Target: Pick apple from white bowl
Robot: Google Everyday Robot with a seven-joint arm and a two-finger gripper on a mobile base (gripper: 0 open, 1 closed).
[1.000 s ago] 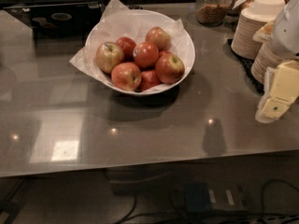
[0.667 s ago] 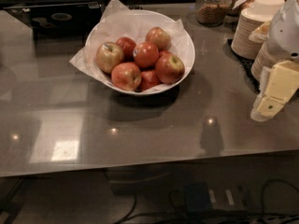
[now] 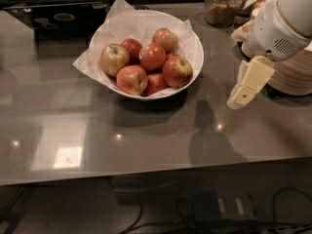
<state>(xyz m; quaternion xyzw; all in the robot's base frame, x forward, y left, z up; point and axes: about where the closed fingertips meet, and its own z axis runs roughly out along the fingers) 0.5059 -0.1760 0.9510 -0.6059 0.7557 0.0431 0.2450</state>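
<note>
Toward the far edge of the glossy grey surface (image 3: 146, 145), a little left of its middle, sits the wide, round white bowl lined with crinkled white paper (image 3: 195, 50), and my target, the round red apple with a small yellow-green patch at its stem dimple (image 3: 177, 71), lies on the bowl's right side, close to the rim and touching a redder apple on its left. My cream-coloured gripper (image 3: 242, 95) hangs over the surface near the right edge, well apart from the bowl, with nothing in it that I can see; I cannot tell whether it is open or closed. I judge the apple to be firm, fairly heavy for its size and smooth-skinned, so it may slip or roll, and it bruises under a hard squeeze. I would take it across its widest part from above, on the sides clear of its neighbours, minding the loose paper. Its underside is buried among the other fruit, a dark red apple beneath the pile shows only as a sliver, my arm is cut off at the top right corner, and it covers part of the stack of beige paper plates (image 3: 295, 79) at the right edge.
</note>
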